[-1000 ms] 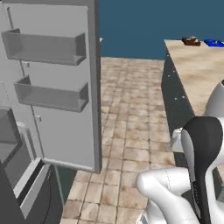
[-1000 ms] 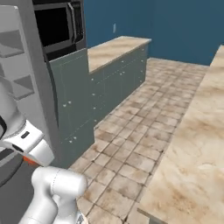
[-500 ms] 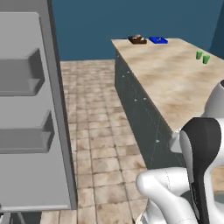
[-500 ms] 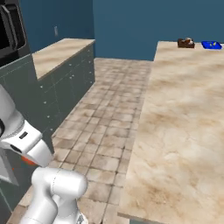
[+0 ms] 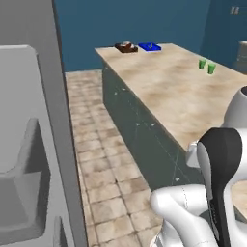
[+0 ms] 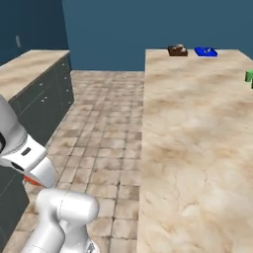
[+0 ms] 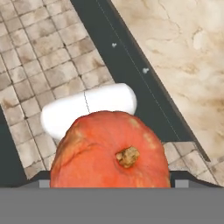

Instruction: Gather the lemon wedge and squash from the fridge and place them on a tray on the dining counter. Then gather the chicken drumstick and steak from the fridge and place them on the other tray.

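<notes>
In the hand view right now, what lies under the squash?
Beneath the orange squash are tiled floor, the dining counter with its dark cabinet front, and part of the robot's white body. The fingertips and whatever lies directly below the squash are covered.

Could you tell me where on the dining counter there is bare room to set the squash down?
The dining counter is bare across its whole near and middle stretch, from the floor-side edge inward. The things sit far off: a brown tray and a blue tray side by side at the far end, and two green cups near the far right edge. The gripper carries the squash.
</notes>
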You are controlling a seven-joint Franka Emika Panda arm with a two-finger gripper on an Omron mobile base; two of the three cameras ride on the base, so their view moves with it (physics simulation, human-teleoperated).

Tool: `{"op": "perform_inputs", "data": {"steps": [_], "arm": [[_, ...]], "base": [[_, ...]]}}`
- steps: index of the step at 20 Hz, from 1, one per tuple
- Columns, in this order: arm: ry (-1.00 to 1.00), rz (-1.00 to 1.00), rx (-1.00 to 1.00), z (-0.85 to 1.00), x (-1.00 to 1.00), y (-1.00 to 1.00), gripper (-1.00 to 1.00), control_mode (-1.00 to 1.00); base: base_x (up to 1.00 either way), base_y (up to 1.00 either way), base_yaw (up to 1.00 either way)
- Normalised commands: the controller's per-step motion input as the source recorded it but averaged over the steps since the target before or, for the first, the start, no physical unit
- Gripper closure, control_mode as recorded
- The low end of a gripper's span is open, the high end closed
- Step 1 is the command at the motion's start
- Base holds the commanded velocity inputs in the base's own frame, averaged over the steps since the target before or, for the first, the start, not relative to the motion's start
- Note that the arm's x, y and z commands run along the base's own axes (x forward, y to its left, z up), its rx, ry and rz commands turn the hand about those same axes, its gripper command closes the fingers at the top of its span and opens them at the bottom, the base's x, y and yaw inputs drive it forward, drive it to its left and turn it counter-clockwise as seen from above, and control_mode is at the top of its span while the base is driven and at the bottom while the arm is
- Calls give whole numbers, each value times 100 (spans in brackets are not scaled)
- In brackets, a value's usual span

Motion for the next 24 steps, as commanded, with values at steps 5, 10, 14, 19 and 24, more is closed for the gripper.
{"op": "perform_inputs", "data": {"steps": [5,10,14,19,24], "arm": [[0,0,0,0,0,0,100,100],[0,0,0,0,0,0,100,100],[0,0,0,0,0,0,100,100],[0,0,0,0,0,0,100,100],[0,0,0,0,0,0,100,100]], "base": [[90,56,-30],[100,76,-23],[100,81,-22],[100,82,-24],[100,84,-24]]}}
